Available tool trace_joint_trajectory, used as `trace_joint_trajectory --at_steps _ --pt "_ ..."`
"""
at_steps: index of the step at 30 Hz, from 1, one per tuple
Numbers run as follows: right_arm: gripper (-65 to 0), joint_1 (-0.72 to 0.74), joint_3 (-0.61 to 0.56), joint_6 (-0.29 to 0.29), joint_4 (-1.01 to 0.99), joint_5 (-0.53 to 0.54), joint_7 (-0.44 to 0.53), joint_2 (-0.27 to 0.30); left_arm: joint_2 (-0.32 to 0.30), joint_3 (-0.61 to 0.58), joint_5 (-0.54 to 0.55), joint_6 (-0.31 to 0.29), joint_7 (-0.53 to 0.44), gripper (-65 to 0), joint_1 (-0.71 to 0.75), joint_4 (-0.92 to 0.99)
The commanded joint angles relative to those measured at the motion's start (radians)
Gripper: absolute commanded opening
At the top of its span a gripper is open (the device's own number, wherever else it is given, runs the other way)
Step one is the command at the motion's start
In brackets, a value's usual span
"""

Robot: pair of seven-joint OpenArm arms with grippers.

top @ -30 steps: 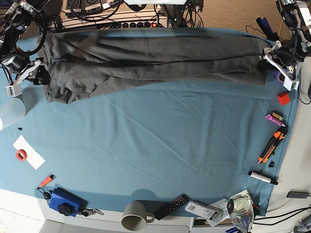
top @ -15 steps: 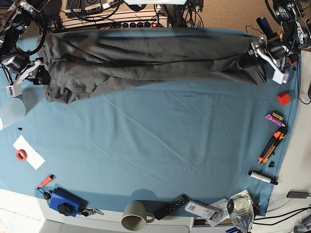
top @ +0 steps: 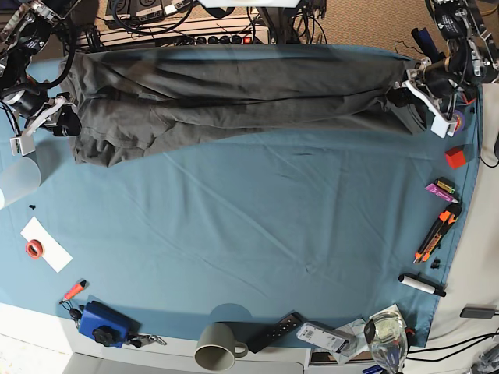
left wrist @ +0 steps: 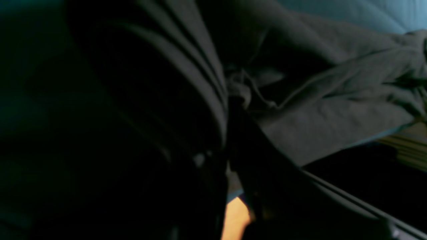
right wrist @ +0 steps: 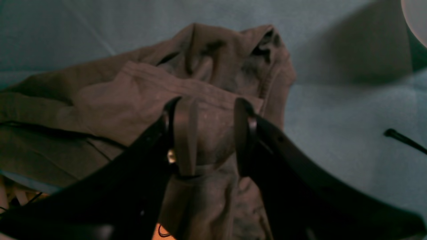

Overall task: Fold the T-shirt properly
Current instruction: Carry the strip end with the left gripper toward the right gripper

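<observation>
Blue-teal cloth (top: 257,234) covers the whole table, lightly creased, and the T-shirt (top: 234,97) lies stretched in a long wrinkled band along the cloth's far edge, reaching nearly from one side to the other. Beyond that edge a power strip and tangled cables (top: 203,27) sit on the floor. On the cloth's near edge stand a grey mug (top: 217,345), a remote (top: 274,331) and a blue box (top: 101,322); down the side by the left arm lie a red cube (top: 455,157), an orange cutter (top: 438,231) and a marker (top: 422,284).

At one end of the T-shirt the left gripper (top: 401,92) is pinched tight on bunched fabric. At the other end the right gripper (right wrist: 208,133) has its jaws partly apart above the T-shirt, with nothing between them.
</observation>
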State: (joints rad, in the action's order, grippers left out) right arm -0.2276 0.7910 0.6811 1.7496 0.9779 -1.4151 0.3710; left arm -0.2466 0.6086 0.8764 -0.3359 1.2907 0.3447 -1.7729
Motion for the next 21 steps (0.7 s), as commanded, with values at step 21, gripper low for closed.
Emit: trace_joint_trajectory --at_steps 21 --pt "-45.7 0.009 0.009 0.002 0.018 0.019 0.019 0.025 0.086 -0.081 0.148 -0.118 -0.095 -65.0 0.135 -0.567"
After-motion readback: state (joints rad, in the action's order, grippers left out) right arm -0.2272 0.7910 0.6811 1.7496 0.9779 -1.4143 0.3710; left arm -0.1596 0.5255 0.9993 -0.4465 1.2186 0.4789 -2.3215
